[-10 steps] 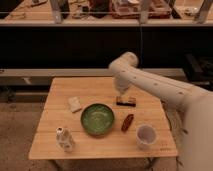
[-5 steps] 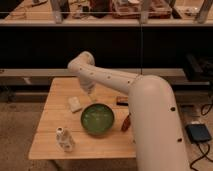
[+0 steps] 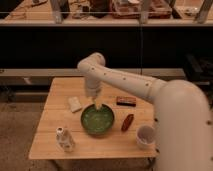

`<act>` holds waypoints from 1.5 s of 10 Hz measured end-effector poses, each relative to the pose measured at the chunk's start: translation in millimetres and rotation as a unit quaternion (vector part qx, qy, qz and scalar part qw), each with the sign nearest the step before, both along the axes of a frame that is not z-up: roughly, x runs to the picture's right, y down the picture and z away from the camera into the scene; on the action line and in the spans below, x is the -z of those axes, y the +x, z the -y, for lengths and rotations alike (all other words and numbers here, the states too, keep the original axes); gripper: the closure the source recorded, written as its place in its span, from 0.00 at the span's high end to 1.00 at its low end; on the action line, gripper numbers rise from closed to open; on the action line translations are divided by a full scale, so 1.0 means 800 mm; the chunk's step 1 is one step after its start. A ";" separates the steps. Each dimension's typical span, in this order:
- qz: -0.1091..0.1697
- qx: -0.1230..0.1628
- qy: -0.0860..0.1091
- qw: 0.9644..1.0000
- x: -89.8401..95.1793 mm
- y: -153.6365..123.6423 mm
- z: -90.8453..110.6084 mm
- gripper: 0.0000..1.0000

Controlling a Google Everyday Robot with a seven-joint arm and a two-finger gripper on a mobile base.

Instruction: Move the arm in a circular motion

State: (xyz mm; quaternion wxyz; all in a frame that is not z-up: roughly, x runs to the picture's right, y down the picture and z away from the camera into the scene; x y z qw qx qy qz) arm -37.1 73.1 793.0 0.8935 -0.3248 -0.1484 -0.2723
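One arm (image 3: 131, 82): cream-white, reaching from lower right across the table (image 3: 59, 89); elbow high over the far left part, last segment bent straight down.
Tool (image 3: 97, 105): at the narrow pale tip, pointing down, just above the far rim of the green bowl (image 3: 89, 126); cannot tell whether spread or pressed together; nothing seen held.
Bowl: closest thing to the tip; likely clipped on the rim and shoved or tipped by any low sweep.
Pale block (image 3: 75, 104): near, just left of the tip; probably knocked if the circle widens leftward at this height.
Dark box (image 3: 126, 101), reddish stick (image 3: 127, 122): beneath the span of the forearm; at risk only if the arm sags.
Cup (image 3: 145, 136): near the front edge, just beside the thickest segment; could be nudged off by that bulk swinging.
Small bottle (image 3: 64, 138): front left, well apart from the tip; least exposed.
Table: scraping possible if the circle dips.
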 end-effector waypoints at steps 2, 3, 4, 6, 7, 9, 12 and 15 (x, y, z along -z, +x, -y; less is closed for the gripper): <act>0.001 -0.015 -0.007 1.000 0.046 0.085 -0.045 0.65; 0.001 -0.021 -0.010 1.000 0.074 0.138 -0.074 0.65; 0.000 -0.023 -0.010 1.000 0.086 0.165 -0.087 0.65; -0.012 -0.032 0.000 0.999 0.099 0.230 -0.096 0.65; -0.024 -0.041 0.012 0.999 0.095 0.255 -0.085 0.65; -0.057 -0.072 0.044 0.995 0.066 0.300 -0.038 0.65; -0.106 -0.122 0.086 0.983 -0.019 0.312 0.063 0.65; -0.110 -0.123 0.102 0.981 -0.078 0.245 0.124 0.65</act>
